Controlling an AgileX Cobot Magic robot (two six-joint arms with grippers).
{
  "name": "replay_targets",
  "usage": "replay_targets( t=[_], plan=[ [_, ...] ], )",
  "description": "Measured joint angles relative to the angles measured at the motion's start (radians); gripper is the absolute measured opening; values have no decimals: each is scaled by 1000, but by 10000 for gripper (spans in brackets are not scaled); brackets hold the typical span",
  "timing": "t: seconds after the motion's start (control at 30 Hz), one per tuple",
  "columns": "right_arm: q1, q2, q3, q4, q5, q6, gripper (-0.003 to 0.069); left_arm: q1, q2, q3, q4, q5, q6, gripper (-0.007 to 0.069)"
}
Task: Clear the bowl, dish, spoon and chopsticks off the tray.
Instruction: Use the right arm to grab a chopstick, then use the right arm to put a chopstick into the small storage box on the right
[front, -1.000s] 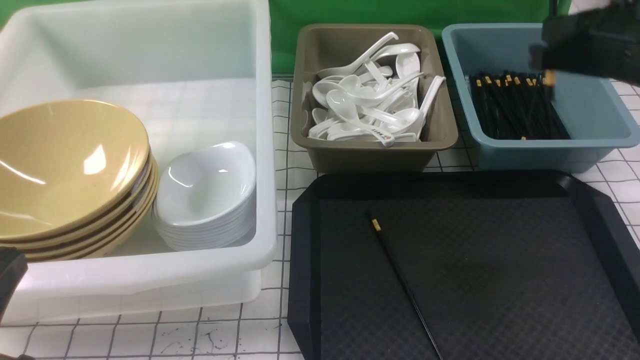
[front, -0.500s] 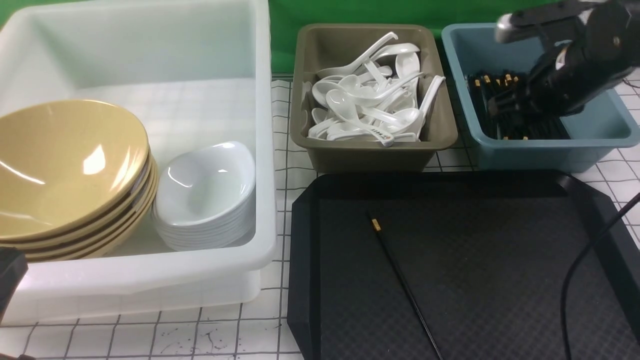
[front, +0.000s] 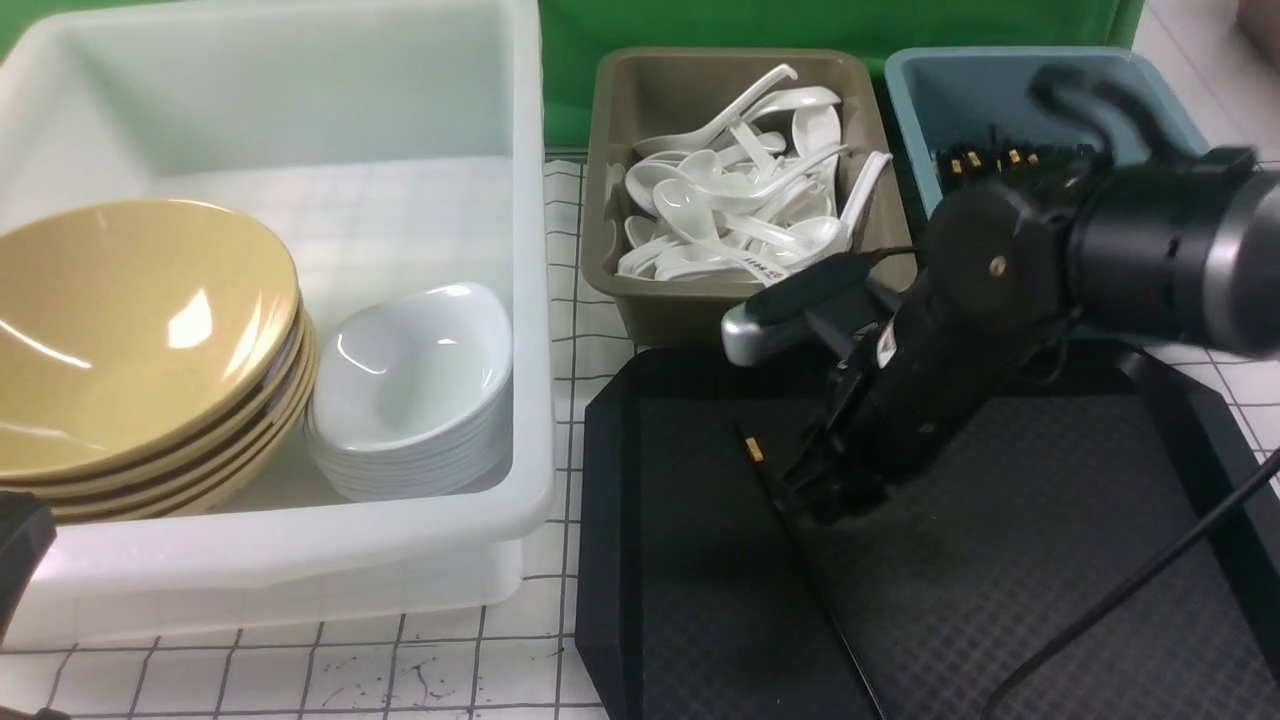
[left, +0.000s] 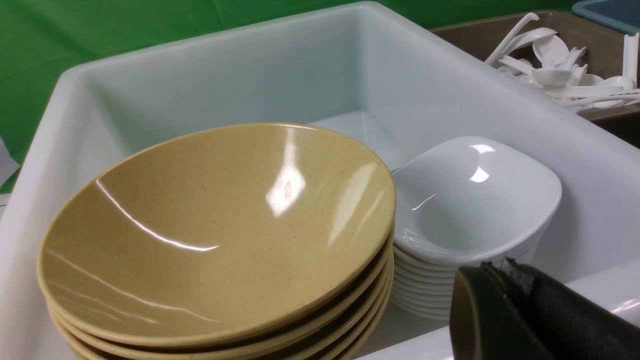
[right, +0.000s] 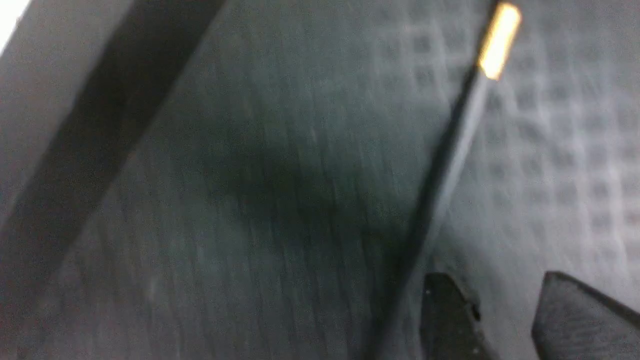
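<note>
On the black tray (front: 1000, 600), a single black chopstick (front: 753, 451) with a gold band is all that is left. It lies slantwise on the tray's left half. The mustard bowls (front: 130, 320) and white dishes (front: 410, 380) sit stacked in the white tub (front: 400, 600), so the step in hand is fetching this last stick.

The right gripper (front: 825, 495) hangs low over it just behind the gold band. Its jaws are parted and empty, and in the wrist view the stick runs beside one fingertip (right: 450, 320), not between the two. The next move probably calls for a small sideways shift to straddle the stick, then a squeeze flat against the tray and a carry to the blue bin (front: 1160, 90).

The left gripper (left: 500, 310) is clenched on nothing, parked by the tub.

Half a second ago the right arm was over the blue bin. It has since swung down to the tray, while the stick has not moved.
</note>
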Motion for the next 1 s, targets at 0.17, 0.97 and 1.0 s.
replay_targets(
  t=[0.17, 0.97, 1.0],
  plan=[
    [37, 72, 3, 7, -110, 27, 286, 0, 0, 0, 0, 0, 0, -13],
    [-37, -383, 7, -225, -458, -37, 69, 0, 0, 0, -1, 0, 0, -13],
    [-62, -384, 7, -243, -518, -25, 69, 0, 0, 0, -1, 0, 0, -13]
  ],
)
